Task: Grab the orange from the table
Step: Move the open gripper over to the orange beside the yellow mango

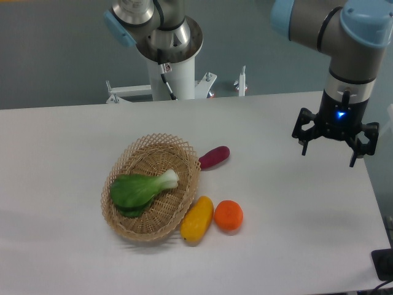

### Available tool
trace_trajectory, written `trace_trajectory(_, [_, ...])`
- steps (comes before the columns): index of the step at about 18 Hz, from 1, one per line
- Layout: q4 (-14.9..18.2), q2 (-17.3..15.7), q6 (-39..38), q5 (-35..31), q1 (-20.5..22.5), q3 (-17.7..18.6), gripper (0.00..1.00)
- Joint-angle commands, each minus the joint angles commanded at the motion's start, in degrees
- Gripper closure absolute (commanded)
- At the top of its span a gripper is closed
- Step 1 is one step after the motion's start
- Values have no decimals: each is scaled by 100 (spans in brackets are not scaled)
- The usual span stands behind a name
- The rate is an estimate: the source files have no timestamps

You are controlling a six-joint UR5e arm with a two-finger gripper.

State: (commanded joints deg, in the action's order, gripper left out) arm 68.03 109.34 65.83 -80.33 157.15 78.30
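Observation:
The orange (228, 216) is a small round bright orange fruit lying on the white table (295, 203), front of centre. It touches or nearly touches the yellow-orange mango-like fruit (197, 219) on its left. My gripper (330, 153) hangs above the table's right side, far to the right of and behind the orange. Its black fingers (303, 145) are spread apart and point down, and it holds nothing.
A wicker basket (126, 227) left of the fruits holds a green leafy bok choy (140, 189). A dark purple oblong vegetable (214, 157) lies by the basket's back right rim. The arm's base column (172, 74) stands behind the table. A dark object (384, 264) sits at the front right corner.

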Motion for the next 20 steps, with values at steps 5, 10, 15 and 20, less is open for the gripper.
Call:
trace_trajectory(5, [-35,-9,0,9,-9,36,0])
trace_trajectory(10, [-62,53,-26,-26,-79,106,0])
trace_trajectory(15, [-79,246,683,-53,-316,264,0])
trace_trajectory(20, [-88,535,1177,-272,-720,317,0])
